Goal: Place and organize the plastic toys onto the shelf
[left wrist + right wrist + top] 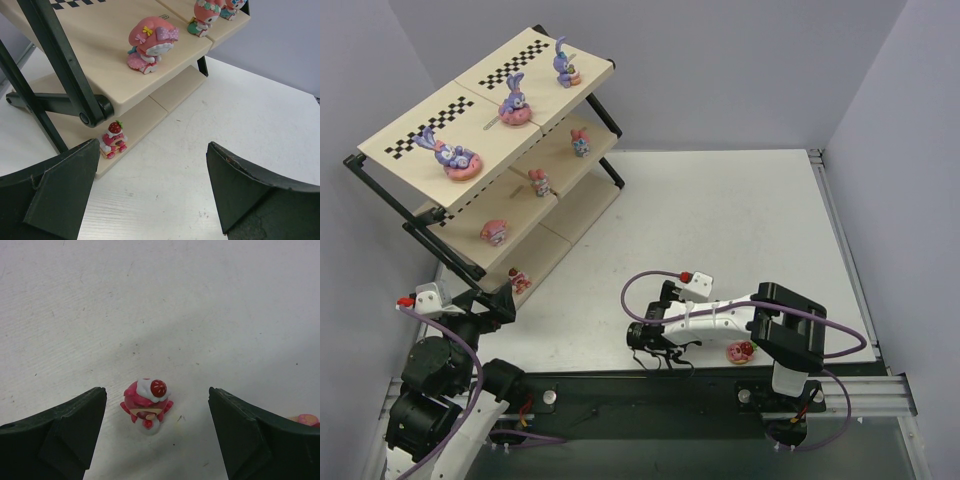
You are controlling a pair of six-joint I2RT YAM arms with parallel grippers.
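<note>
In the top view, the slanted shelf fills the upper left of the frame. Three purple bunnies, two of them on pink donut bases, sit along its checker-striped top board. Three small pink figures stand on the middle board, and a strawberry-topped figure stands at the near end of the lowest board. The left gripper sits at lower left, just beside that end of the shelf. The right gripper points down at the white table in the lower middle, and a pink toy lies on the table just to its right. In the left wrist view, the left fingers stand wide apart in the bottom corners, gripping nothing. The strawberry-topped figure is at centre left on the lowest board, with a pink hooded figure on the board above. In the right wrist view, the right fingers are spread wide on either side of a red strawberry-topped toy. It stands upright on the table at lower centre and touches neither finger. Part of another toy shows at the right edge.
</note>
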